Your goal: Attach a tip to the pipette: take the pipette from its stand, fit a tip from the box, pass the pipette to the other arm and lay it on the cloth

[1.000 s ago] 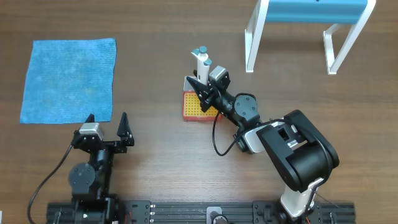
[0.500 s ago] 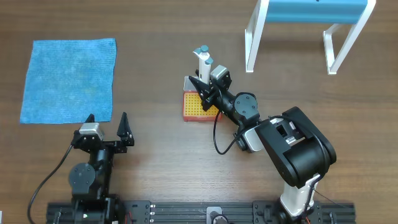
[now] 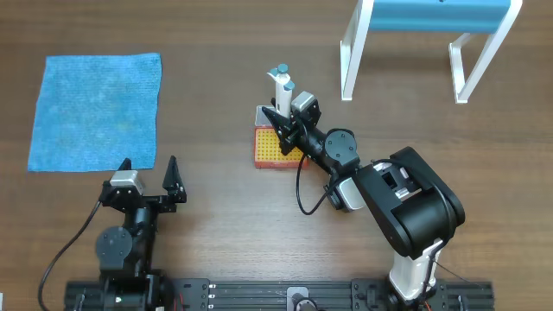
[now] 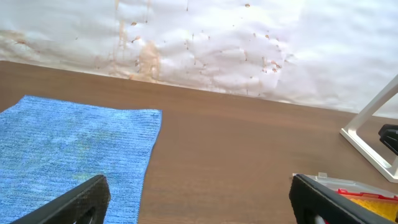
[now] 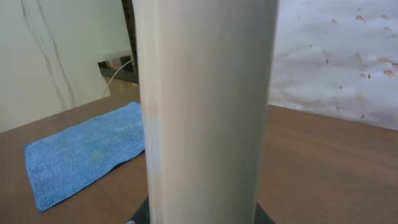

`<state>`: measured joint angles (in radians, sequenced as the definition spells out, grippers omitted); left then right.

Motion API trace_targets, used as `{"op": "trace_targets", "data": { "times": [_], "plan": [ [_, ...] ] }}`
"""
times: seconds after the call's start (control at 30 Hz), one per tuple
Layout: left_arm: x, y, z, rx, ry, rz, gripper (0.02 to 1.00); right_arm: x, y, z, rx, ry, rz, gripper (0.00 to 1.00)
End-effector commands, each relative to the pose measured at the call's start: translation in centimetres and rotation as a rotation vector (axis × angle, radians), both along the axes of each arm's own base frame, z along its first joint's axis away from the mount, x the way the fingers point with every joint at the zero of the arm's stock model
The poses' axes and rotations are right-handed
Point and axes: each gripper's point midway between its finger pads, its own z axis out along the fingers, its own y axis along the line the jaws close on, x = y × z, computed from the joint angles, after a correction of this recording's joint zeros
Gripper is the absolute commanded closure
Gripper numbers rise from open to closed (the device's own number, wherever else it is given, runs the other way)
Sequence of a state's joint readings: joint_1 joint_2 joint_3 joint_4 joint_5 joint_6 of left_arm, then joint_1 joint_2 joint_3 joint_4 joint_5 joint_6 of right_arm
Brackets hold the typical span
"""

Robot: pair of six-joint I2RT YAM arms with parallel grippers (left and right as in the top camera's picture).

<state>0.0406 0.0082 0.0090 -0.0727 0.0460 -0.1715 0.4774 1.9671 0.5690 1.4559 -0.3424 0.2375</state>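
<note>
Looking across the wooden table [image 3: 216, 225], we see our right gripper [image 3: 283, 117] clamped on the upright pipette [image 3: 280, 85] over the tip box [image 3: 266, 154]. Our left gripper [image 3: 149, 161], fingers apart, sits near the cloth [image 3: 95, 111]. A stained pale wall [image 4: 249, 43] bounds the far edge.

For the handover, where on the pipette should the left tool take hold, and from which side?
Probably the upper white barrel, just under the blue cap. The pipette stands upright in the right tool, which clamps it lower down from the right, leaving that stretch free. The left tool, open, should come in level from the cloth side, straddling the barrel.
</note>
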Motion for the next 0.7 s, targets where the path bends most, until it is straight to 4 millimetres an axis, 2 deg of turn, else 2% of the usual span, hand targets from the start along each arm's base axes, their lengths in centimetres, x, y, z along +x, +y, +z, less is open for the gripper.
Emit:
{"op": "trace_targets", "data": {
  "times": [0.03,0.3,0.53,0.7],
  "plan": [
    [0.0,-0.1,-0.1,0.015,0.000,-0.008,0.084,0.4,0.2,0.3,0.000,-0.021,0.006,0.930],
    [0.0,-0.1,-0.1,0.015,0.000,-0.008,0.082,0.3,0.1,1.4,0.011,-0.044,0.004,0.928],
    [0.0,-0.1,-0.1,0.015,0.000,-0.008,0.082,-0.1,0.0,1.0,0.005,-0.033,0.011,0.930],
    [0.0,-0.1,-0.1,0.015,0.000,-0.008,0.082,-0.3,0.0,2.3,0.018,-0.060,0.013,0.930]
  ]
}}
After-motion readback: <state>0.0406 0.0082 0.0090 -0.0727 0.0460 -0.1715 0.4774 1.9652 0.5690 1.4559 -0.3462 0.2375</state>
